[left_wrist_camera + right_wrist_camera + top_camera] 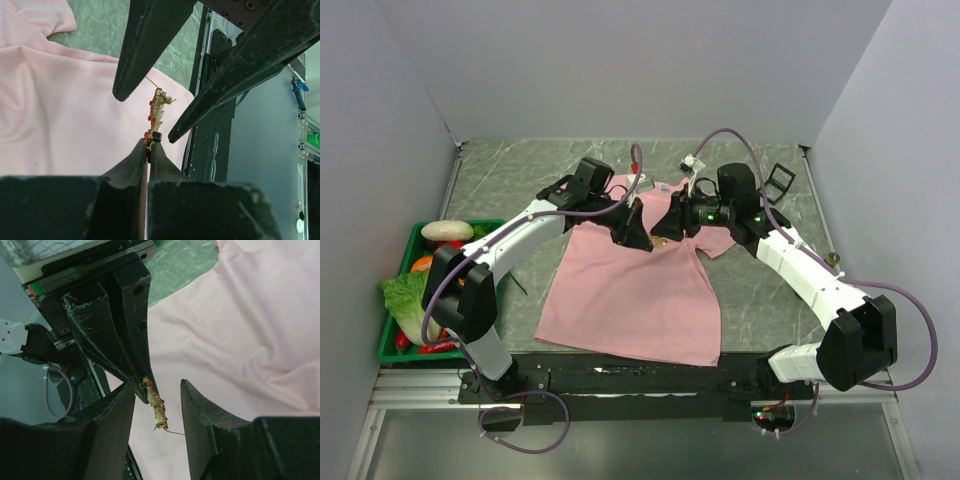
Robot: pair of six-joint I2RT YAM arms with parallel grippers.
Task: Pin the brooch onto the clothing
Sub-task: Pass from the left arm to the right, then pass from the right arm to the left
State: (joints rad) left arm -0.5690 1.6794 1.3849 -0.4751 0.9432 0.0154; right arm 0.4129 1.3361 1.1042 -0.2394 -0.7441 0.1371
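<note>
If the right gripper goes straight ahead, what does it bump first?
The right gripper would probably meet the brooch between its open fingers, then the shut left gripper holding it. Depth is unclear.

1. I see both arms, left arm (515, 238) and right arm (805, 268), in white shells with chunky black joints.
2. A purple cable (725, 131) loops along each.
3. Small green lights (708, 213) glow on the right wrist housing.
4. The fingers (112, 415) are matte black, tapered and scuffed, with screws (248, 5) at their roots.
</note>
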